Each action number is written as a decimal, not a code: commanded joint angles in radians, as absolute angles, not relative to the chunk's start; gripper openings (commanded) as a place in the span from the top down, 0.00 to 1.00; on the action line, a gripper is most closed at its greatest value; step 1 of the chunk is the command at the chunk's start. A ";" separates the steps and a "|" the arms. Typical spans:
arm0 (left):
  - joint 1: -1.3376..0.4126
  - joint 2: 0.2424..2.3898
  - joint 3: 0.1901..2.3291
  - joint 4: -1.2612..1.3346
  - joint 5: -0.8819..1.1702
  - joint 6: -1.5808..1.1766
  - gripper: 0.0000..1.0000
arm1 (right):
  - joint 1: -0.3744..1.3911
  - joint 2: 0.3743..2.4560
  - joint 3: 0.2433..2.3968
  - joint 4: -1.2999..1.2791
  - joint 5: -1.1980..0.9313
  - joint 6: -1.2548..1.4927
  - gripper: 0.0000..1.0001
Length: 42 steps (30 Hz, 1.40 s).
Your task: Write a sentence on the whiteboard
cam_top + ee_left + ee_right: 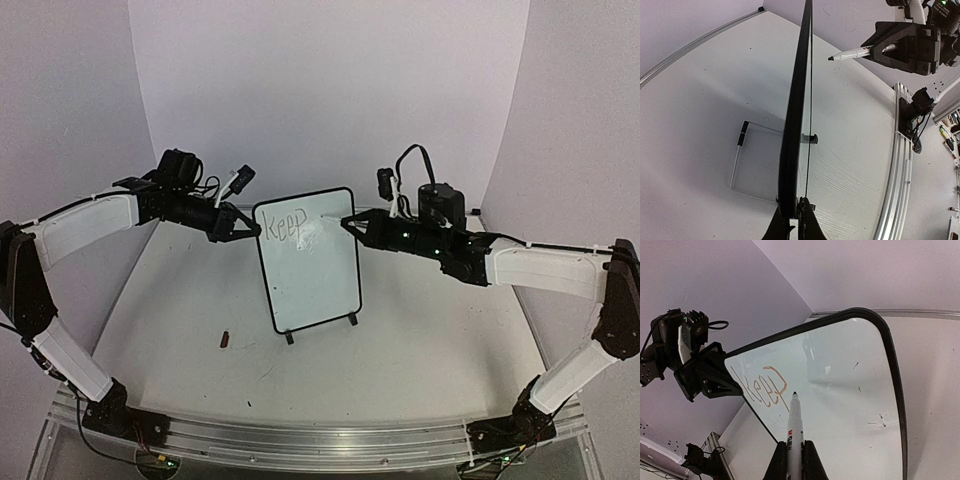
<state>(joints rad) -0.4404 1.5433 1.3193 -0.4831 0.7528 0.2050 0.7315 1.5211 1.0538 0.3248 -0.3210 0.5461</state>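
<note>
Board (310, 290): upright on its two feet (352, 320), middle of the table (430, 350), between the two arms, long axis vertical, written face toward the arm bases
Left gripper (250, 231): clamped on the board's left edge near the top corner, steadying it
Right gripper (352, 226): closed round a pen (795, 427), nothing else in it
Writing: only "Keep" (281, 227), upper left of the face; the rest of the sentence is not yet there
Key relation: pen lies roughly level, pointing left at the face, tip just right of "Keep" on the same line; the left wrist view shows a small gap between tip and face, so apart, not touching
Nearer arm: right, which has the pen; the left only holds
Next move, as a guess: bring the tip onto the face, then write rightward
Hard to tell: how deep the gap is, since the top view flattens it; the board's lower part is cut off in the right wrist view; a small dark bit (225, 340) on the table left of the feet is too small to name
</note>
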 commanded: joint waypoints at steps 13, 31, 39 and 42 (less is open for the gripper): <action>-0.452 1.535 1.312 -0.518 0.696 0.251 1.00 | 0.732 1.529 1.039 0.385 -0.303 0.564 1.00; -0.464 1.539 1.312 -0.521 0.689 0.255 1.00 | 0.721 1.592 1.103 0.394 -0.299 0.569 1.00; -0.466 1.540 1.313 -0.523 0.688 0.256 1.00 | 0.721 1.605 1.118 0.408 -0.272 0.570 1.00; -0.466 1.540 1.313 -0.525 0.687 0.259 1.00 | 0.721 1.610 1.129 0.410 -0.285 0.562 1.00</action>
<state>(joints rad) -0.4507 1.5429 1.3193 -0.4862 0.7384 0.2077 0.7250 1.5878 1.0754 0.3588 -0.3080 0.5686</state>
